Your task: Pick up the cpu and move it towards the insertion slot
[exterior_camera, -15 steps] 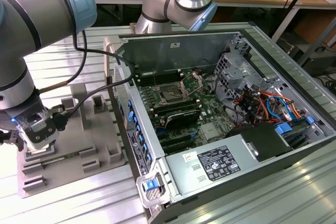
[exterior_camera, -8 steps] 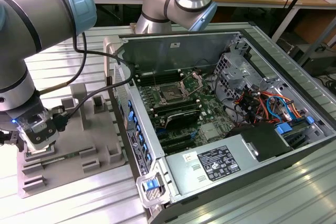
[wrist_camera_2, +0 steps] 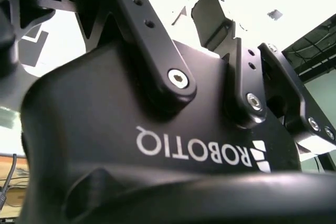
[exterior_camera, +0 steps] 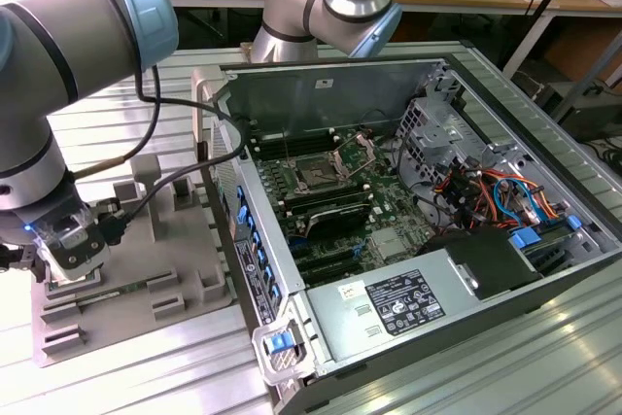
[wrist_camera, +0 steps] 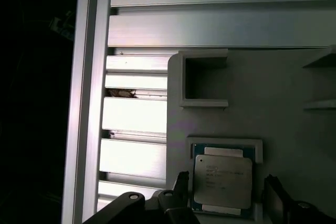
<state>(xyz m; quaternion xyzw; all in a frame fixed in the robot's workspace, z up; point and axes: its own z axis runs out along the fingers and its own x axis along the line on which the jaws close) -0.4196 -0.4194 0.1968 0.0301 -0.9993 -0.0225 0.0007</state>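
The cpu (wrist_camera: 222,181) was seated flat in a shallow square recess of the grey tray (wrist_camera: 294,129), silvery top upward, directly between the two fingers (wrist_camera: 181,190) of the end effector (wrist_camera: 227,183). The chip was close to square, so no long axis had to be matched. Two of its opposite edges faced the fingers, one to each side. The end effector was seen to be open, with a narrow gap left between each finger and the recess wall, and nothing was gripped. The chip was judged not yet lifted.

In the exterior view, the end effector (exterior_camera: 68,252) was lowered onto the tray (exterior_camera: 155,269), which rested on the slatted aluminium tabletop (exterior_camera: 136,381). The insertion slot (exterior_camera: 317,175) lay well apart from the end effector, toward the exterior view's right. It was set on the green board inside the open computer case (exterior_camera: 330,85), beyond the case's near side wall. That wall was judged to stand between chip and slot.
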